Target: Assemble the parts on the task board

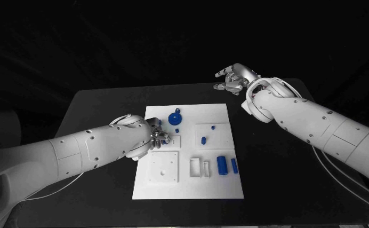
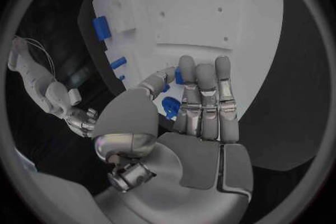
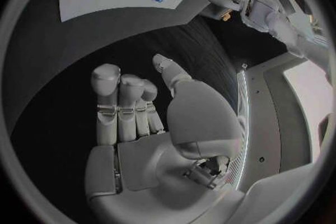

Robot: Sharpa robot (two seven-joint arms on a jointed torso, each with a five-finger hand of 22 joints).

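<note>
Nearest us, at about six o'clock on the white board [image 1: 188, 185], lie a square recessed plate [image 1: 163, 166] and, to its right, two white blocks [image 1: 200, 167] and two blue pegs [image 1: 227, 165] on their sides.

A little further in, at nine o'clock on the board, our left hand [image 1: 158, 137] sits over the board's left edge. In the left wrist view its fingers [image 2: 208, 98] curl around a small blue part [image 2: 170, 106], thumb closing from the side, so we judge the part held, though how firmly we cannot tell.

The risk, as we read it, is the part slipping or tipping in that light pinch as it goes toward its seat, since the fingers hide both part and hole from above.

Beyond the hand, a small blue peg [image 1: 203, 140] lies near the middle, and a blue round piece [image 1: 175, 117] sits at eleven o'clock.

Farthest, at one o'clock off the board, our right hand [image 1: 233, 80] hovers over the black table [image 1: 100, 105], fingers loosely apart, holding nothing, well clear of the work.
</note>
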